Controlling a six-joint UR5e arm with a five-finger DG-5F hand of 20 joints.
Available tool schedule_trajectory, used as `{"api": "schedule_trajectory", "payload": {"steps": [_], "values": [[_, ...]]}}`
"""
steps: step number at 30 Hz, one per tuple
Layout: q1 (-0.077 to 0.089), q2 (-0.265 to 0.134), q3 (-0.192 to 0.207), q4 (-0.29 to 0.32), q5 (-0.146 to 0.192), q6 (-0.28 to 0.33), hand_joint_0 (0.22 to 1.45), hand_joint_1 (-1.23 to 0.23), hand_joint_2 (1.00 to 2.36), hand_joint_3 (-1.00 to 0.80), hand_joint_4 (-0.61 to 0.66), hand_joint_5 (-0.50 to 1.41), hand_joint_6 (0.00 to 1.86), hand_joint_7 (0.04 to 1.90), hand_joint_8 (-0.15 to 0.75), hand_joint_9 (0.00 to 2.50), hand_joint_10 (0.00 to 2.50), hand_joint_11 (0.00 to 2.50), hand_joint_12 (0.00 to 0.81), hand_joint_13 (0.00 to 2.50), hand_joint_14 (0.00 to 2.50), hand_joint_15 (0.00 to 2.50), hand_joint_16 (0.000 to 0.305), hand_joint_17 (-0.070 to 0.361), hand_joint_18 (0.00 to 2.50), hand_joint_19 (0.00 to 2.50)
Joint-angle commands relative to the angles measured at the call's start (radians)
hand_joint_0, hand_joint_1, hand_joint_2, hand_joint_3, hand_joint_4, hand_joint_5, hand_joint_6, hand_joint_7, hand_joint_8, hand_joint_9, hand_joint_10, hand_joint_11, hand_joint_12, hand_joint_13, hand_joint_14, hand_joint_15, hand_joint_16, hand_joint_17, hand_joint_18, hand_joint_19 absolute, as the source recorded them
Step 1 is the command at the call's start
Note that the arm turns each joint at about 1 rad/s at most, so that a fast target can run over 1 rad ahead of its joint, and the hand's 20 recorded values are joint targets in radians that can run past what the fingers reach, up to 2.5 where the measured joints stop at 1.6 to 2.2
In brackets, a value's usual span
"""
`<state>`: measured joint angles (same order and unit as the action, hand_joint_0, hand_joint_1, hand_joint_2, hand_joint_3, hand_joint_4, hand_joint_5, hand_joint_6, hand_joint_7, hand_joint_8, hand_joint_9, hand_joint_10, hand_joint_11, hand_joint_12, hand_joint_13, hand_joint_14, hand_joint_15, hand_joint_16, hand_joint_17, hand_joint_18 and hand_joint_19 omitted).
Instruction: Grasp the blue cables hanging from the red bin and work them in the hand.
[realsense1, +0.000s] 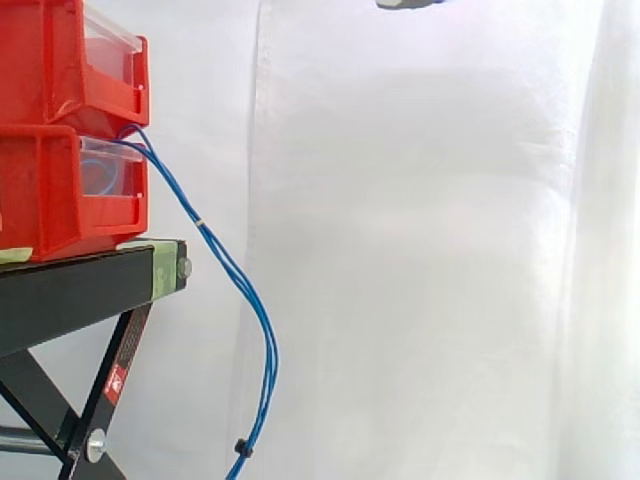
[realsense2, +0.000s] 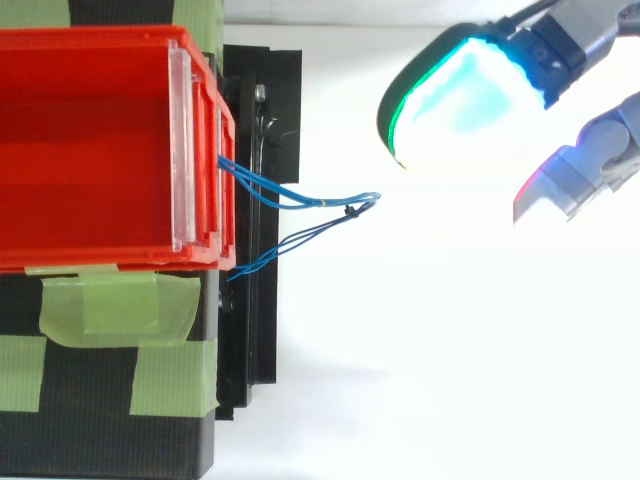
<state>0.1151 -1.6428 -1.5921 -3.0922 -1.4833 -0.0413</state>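
Blue cables (realsense1: 271, 360) spill from the front of the lower red bin (realsense1: 50, 190) on the black stand (realsense1: 70, 290) in the side view. They droop toward 6 o'clock, hanging free for taking, and a sliver of the robot hand (realsense1: 410, 4) sits well above at 12 o'clock. In the top view, the robot hand (realsense2: 575, 40) hovers at 2 o'clock of the cable loop. Its fingers are spread and empty, glowing pads (realsense2: 455, 100) apart, likely lining up a grasp.
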Motion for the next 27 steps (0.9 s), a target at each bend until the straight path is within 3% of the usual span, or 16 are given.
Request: {"api": "schedule_trajectory", "payload": {"steps": [1,19,27], "values": [[0.000,0.000,0.000,-0.002,0.003,0.001,0.75,-0.55,1.00,-0.87,0.21,-0.20,0.01,0.70,0.322,0.52,0.01,0.42,0.410,0.48,0.01,0.37,0.058,0.129,0.41,0.46],[-0.003,0.000,0.000,0.001,-0.009,0.006,0.76,-0.56,1.00,-0.88,0.21,-0.20,0.01,0.71,0.325,0.53,0.01,0.45,0.412,0.50,0.01,0.38,0.057,0.129,0.42,0.46],[-0.012,0.000,-0.091,0.009,-0.011,-0.034,0.76,-0.56,1.00,-0.87,0.21,-0.20,0.01,0.71,0.327,0.53,0.01,0.45,0.414,0.50,0.01,0.39,0.058,0.130,0.43,0.48]]}}
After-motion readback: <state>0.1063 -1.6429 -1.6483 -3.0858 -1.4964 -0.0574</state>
